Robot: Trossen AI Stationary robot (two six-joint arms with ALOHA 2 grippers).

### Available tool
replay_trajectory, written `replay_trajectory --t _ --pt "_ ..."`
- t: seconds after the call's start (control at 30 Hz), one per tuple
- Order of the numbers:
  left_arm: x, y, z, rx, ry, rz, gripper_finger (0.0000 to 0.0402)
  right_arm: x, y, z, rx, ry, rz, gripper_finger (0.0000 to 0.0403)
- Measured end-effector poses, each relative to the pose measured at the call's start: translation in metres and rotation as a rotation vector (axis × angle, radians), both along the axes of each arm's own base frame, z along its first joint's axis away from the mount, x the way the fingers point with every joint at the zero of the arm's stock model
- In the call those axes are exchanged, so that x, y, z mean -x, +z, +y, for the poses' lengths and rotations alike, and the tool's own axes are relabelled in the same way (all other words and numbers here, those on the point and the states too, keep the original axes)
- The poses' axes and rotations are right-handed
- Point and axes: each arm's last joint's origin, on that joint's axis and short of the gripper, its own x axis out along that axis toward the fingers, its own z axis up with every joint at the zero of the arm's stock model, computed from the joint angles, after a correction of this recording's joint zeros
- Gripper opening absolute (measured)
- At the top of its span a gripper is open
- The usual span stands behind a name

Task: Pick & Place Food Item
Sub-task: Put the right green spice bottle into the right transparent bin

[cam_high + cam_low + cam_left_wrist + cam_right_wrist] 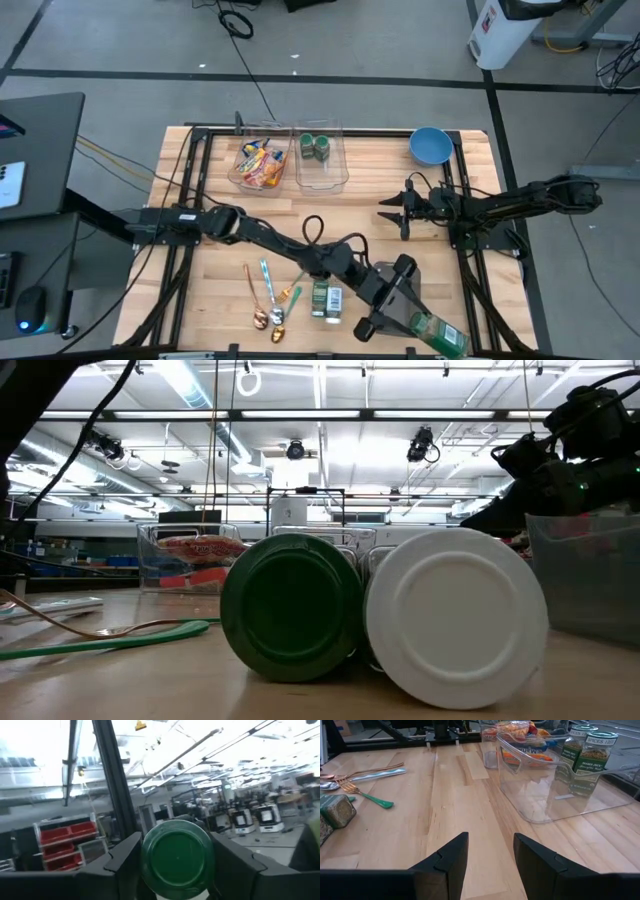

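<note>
From above, your left gripper (395,300) is clamped on a green-lidded spice jar (432,333), well away from the clear bin (321,157) that already holds two like jars; the jar is held by its sides, probably so it can travel to that bin. Two more jars (326,299) lie on the table (220,225) to the left of the held jar. The right gripper (397,209) waits nearer the bin, fingers apart, holding nothing.

At table height, a green lid (291,607) and a white jar lid (455,617) fill the view and hide most things behind them; the bin sits far beyond.

In the left wrist view, the fingers (122,857) press both sides of the jar's lid (177,852); the jar's body is hidden.

In the right wrist view, the fingers (450,855) stand spread over bare wood near the bin (545,785).
</note>
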Motion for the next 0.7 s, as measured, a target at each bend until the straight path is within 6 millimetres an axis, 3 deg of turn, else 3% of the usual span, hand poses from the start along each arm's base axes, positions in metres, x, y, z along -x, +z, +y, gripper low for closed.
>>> replay_trajectory --t 0.13,0.27,0.4,0.5,0.7 --pt "0.001 0.001 0.003 0.001 -0.035 -0.032 0.0212 0.0 0.0 0.0 0.003 0.001 0.0 0.0167" --pt "0.011 -0.015 0.009 0.089 -0.017 -0.178 0.0212 0.0 0.0 0.0 0.002 0.001 0.0 0.0167" --pt "0.027 -0.036 0.038 0.224 0.053 -0.292 0.0212 0.0 -0.001 0.0 -0.007 -0.002 0.006 0.0167" --pt "0.036 -0.053 0.058 0.26 0.126 -0.245 0.0212 0.001 -0.002 0.0 -0.014 -0.004 0.016 0.0167" --pt "0.067 -0.084 0.07 0.188 0.297 -0.132 0.0212 0.001 -0.003 0.0 -0.011 -0.003 0.026 0.0167"
